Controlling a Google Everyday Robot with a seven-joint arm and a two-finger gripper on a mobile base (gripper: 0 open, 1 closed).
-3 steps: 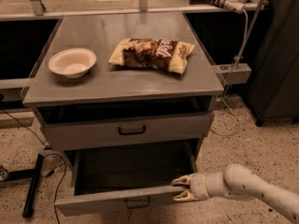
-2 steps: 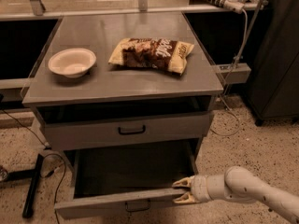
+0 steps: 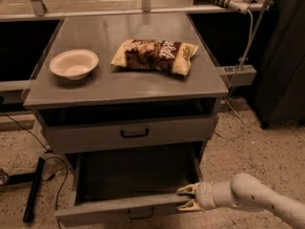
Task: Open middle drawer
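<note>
A grey metal cabinet fills the centre of the frame, and its flat top surface (image 3: 119, 87) carries two things. Below it, at the lower centre, the wide, shallow grey middle drawer (image 3: 95, 215) stands pulled well out, its dark inside open to view. Above that, a grey upper drawer (image 3: 86, 137) with a black loop handle (image 3: 134, 133) is nearly closed, with a dark gap over it. A white, rounded robot arm (image 3: 248, 197) reaches in from the lower right corner over the speckled floor (image 3: 238, 147).

On the surface, a brown and cream crinkled snack bag (image 3: 155, 55) lies flat right of centre. A shallow cream round bowl (image 3: 74, 63) sits well apart from it, toward the left edge.

The pincer (image 3: 181, 199) is at the right end of the middle drawer's front. Its pale fingers (image 3: 188, 190) are apart, one above the front's top edge and one below it. The small black loop handle (image 3: 140, 214) on that front lies to the pincer's left, untouched.
</note>
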